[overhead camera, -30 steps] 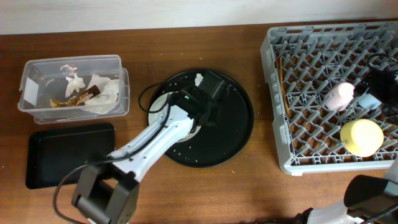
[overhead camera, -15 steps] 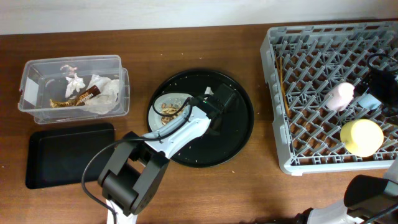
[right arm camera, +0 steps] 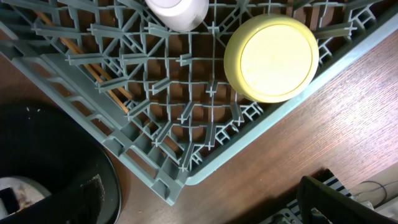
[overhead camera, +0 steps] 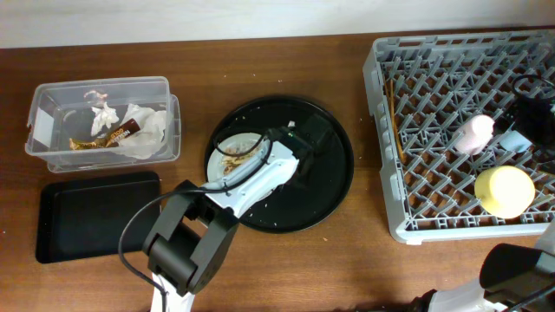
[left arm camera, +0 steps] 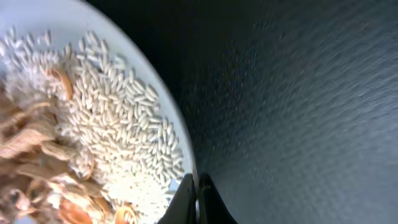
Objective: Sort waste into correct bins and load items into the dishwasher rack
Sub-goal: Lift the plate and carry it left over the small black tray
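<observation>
The pale grey plate (overhead camera: pixel 218 169) lies on the left of the large round black tray (overhead camera: pixel 334 178), carrying food scraps (overhead camera: pixel 232 149) and rice (left arm camera: pixel 118 124). My left gripper (left arm camera: pixel 196 194) is shut on the plate's right rim, which sits pinched between the dark fingers. The dishwasher rack (overhead camera: pixel 381 130) holds the yellow-green bowl (overhead camera: pixel 504 191) upside down, the small pink cup (overhead camera: pixel 474 133) and chopsticks (overhead camera: pixel 392 108). My right gripper hovers above the rack's near corner (right arm camera: pixel 186 177). Both of its fingers (right arm camera: pixel 339 200) show, with nothing by them.
A clear tub (overhead camera: pixel 52 91) at the far left holds white tissue (overhead camera: pixel 143 130) and a gold-brown wrapper (overhead camera: pixel 108 139). A shallow black tray (overhead camera: pixel 95 212) lies in front of it. Bare wood runs between the round tray and the rack.
My left gripper has closed onto the plate's rim. The left arm has lowered over the plate, still partly covering the food scraps. The right arm has not moved.
</observation>
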Robot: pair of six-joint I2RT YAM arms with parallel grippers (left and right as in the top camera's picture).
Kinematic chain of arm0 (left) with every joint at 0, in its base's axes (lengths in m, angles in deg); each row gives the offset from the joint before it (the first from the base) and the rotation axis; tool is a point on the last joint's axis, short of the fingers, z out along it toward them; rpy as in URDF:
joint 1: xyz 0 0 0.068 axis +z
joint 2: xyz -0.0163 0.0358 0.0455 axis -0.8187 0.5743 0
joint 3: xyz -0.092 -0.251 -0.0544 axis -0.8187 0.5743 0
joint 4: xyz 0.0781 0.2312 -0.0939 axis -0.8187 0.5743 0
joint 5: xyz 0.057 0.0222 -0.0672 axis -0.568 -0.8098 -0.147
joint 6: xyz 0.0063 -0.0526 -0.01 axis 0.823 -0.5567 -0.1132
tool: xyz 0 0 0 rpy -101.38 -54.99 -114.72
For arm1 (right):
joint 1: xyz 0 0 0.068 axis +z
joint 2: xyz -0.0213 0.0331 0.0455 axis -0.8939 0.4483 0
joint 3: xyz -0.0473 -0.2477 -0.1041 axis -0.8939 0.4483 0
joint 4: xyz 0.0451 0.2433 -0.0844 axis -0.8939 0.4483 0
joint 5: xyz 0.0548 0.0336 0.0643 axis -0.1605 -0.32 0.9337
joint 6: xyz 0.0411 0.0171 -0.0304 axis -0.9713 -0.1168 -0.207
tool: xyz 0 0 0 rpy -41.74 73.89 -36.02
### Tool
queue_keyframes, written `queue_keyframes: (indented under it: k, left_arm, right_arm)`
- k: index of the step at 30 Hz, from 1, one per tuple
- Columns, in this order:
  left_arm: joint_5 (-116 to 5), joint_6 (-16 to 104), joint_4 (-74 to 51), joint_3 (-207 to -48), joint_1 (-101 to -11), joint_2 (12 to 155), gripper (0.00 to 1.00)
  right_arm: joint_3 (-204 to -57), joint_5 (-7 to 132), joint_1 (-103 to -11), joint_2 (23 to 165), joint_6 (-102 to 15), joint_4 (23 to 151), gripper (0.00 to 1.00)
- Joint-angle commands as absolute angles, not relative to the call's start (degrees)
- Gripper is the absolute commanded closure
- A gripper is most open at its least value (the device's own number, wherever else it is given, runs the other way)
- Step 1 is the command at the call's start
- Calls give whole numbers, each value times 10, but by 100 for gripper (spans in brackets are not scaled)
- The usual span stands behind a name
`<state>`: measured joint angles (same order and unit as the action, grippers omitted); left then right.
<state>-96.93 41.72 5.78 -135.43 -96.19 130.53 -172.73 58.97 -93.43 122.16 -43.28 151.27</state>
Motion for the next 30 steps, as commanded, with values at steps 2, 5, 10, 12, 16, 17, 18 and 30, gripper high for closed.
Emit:
queue_keyframes:
  k: [2,5,10,12,16,17,18,30]
  left_arm:
    - [-977,411,127,-1438,-980,1311,99]
    - [-982,396,179,-1483,-1000,1311,99]
    - [-982,312,256,-1503,-994,1301,99]
    - [-979,306,281,-1517,-981,1264,99]
    - [-938,301,317,-1517,-907,1169,99]
    - [-930,301,328,-1517,-883,1155,99]
    - [-922,301,335,-1517,-863,1146,99]
    - [-896,302,355,-1515,-539,1125,99]
  right_arm:
    - [-1729,585,-934,1216,-438,1516,2]
    - [-1729,585,-934,1216,-438,1516,2]
    - [-1729,585,-934,1216,-438,1516,2]
    - [-1729,585,-934,1216,-438,1516,2]
    - [-1729,585,-934,1216,-438,1516,2]
    - [-1729,585,-934,1216,-438,1516,2]
    - [-1729,585,-934,1216,-438,1516,2]
    - [-1729,585,-934,1216,-438,1516,2]
